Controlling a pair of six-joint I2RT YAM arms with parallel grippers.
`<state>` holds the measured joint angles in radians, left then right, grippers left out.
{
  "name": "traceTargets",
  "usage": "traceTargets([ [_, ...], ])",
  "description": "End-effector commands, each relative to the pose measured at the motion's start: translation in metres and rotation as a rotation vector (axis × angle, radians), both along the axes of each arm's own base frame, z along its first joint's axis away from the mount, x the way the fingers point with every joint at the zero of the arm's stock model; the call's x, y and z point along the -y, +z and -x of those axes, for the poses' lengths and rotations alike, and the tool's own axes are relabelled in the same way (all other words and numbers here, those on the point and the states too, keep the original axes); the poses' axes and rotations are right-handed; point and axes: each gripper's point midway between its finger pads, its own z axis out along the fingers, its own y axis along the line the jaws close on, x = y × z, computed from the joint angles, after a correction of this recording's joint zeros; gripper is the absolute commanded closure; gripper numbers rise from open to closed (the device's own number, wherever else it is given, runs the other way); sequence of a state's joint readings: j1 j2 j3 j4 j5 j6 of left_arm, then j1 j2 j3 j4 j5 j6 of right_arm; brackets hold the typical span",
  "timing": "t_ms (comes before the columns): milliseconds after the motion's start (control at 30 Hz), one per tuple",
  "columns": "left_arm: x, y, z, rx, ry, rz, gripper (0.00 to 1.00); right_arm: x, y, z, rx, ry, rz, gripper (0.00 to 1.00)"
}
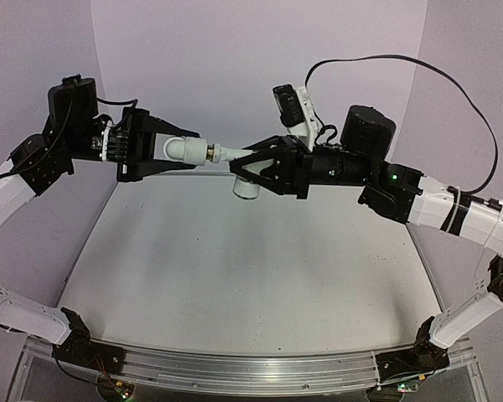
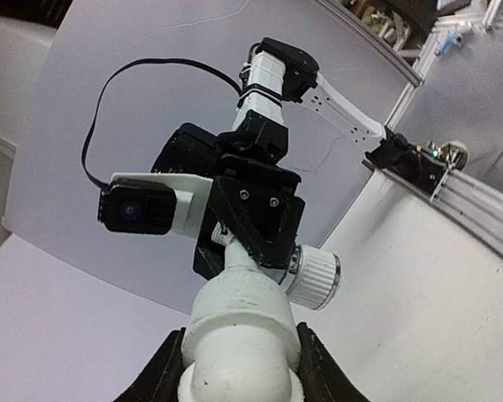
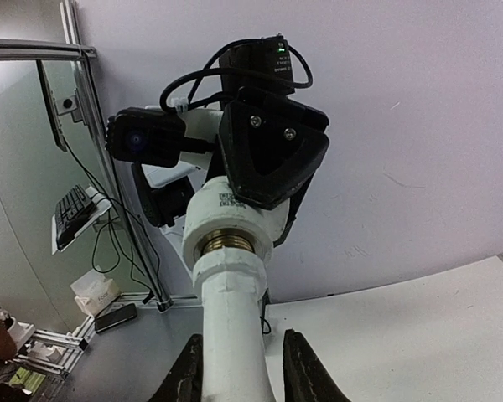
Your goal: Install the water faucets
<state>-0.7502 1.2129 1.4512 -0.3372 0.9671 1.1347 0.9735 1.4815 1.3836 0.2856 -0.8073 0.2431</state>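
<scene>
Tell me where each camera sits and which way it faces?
Top: above, behind the bases, looking down at the table; left arm and right arm show, holding elbow and tap end to end.
Left wrist: on the left arm, looking along the elbow at the right arm; own jaws below.
Right wrist: mirrored, along the tap.
Both wrist views share elbow and tap.
</scene>
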Motion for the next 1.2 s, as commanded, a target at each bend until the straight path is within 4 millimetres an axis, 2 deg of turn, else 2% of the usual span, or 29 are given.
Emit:
traceTargets([
  [0, 0.044, -0.096, -0.039, 0.194, 0.046, -0.209, 1.0, -0.038, -0.003, 0.028, -0.098, 0.122, 0.009, 1.0],
  [200, 0.041, -0.107, -0.067, 0.58, 0.12, -0.257, 1.0, -0.048, -0.007, 0.026, -0.158, 0.154, 0.028, 1.0],
  [367, 0.033, -0.114, -0.068, 0.817, 0.094, -0.275, 1.0, -0.06, -0.013, 0.025, -0.202, 0.194, 0.05, 1.0],
  [433, 0.029, -0.11, -0.066, 0.827, 0.105, -0.269, 1.0, -0.062, -0.016, 0.023, -0.213, 0.197, 0.058, 1.0],
  [533, 0.025, -0.099, -0.075, 0.747, 0.168, -0.27, 1.0, -0.062, -0.021, 0.021, -0.222, 0.185, 0.065, 1.0],
  [633, 0.022, -0.089, -0.081, 0.657, 0.229, -0.237, 1.0, -0.057, -0.025, 0.017, -0.231, 0.166, 0.07, 0.94],
  [833, 0.016, -0.068, -0.084, 0.547, 0.338, -0.166, 1.0, -0.04, -0.022, 0.014, -0.238, 0.118, 0.059, 0.68],
  [967, 0.007, -0.045, -0.098, 0.404, 0.468, -0.129, 1.0, -0.027, -0.027, 0.007, -0.248, 0.051, 0.056, 0.37],
  [1100, 0.0, -0.042, -0.108, 0.293, 0.549, -0.086, 1.0, -0.007, -0.031, 0.001, -0.262, -0.031, 0.046, 0.04],
  [1167, -0.003, -0.044, -0.105, 0.238, 0.545, -0.059, 1.0, 0.005, -0.034, -0.006, -0.28, -0.085, 0.043, 0.02],
])
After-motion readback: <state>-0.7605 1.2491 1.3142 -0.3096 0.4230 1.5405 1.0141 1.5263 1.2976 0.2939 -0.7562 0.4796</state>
